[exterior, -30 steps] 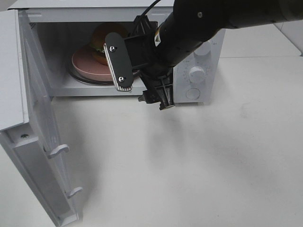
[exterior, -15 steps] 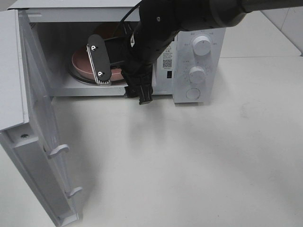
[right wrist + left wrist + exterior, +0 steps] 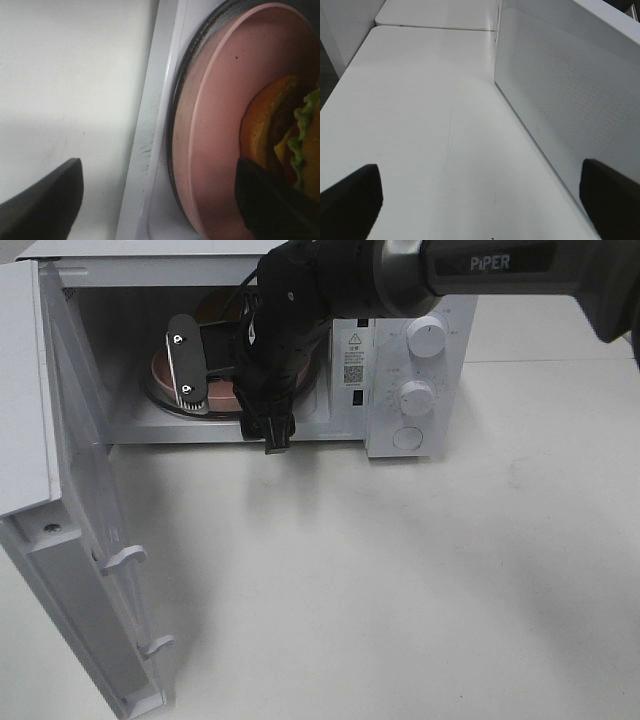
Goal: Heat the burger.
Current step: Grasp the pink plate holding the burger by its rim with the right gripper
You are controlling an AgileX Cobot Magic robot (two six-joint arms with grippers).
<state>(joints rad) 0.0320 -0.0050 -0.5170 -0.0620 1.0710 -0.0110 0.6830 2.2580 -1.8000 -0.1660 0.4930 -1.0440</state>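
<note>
Right pincer (image 3: 236, 426) is at the mouth of the open microwave (image 3: 445, 430), jaws spread wide and gripping nothing. In its own wrist view one finger (image 3: 45, 197) hangs on the worktop (image 3: 65, 75) side. The other (image 3: 272, 200) is over the pink plate (image 3: 215, 130), close by the burger (image 3: 265, 125). Left pincer (image 3: 480, 200) is just as wide, nothing between its jaws. It's held above bare worktop with a white perforated panel (image 3: 560, 95) alongside, and which face of the microwave that is, I can't tell.

Now the scene, big to small. White worktop carries everything. The white microwave stands at the back, and its door (image 3: 70, 490) is swung fully open on the left of the high view. A black arm (image 3: 500, 260), lettered PIPER, comes in from the upper right and crosses in front of the cavity, hiding much of it.

Inside, a glass turntable (image 3: 175, 115) holds the round plate. On that plate sits the burger, with its golden bun and frilly green lettuce, set back from the rim nearest the opening. On the control panel there are two white dials (image 3: 427, 336), one above the other, with a round button (image 3: 407, 438) beneath them.
</note>
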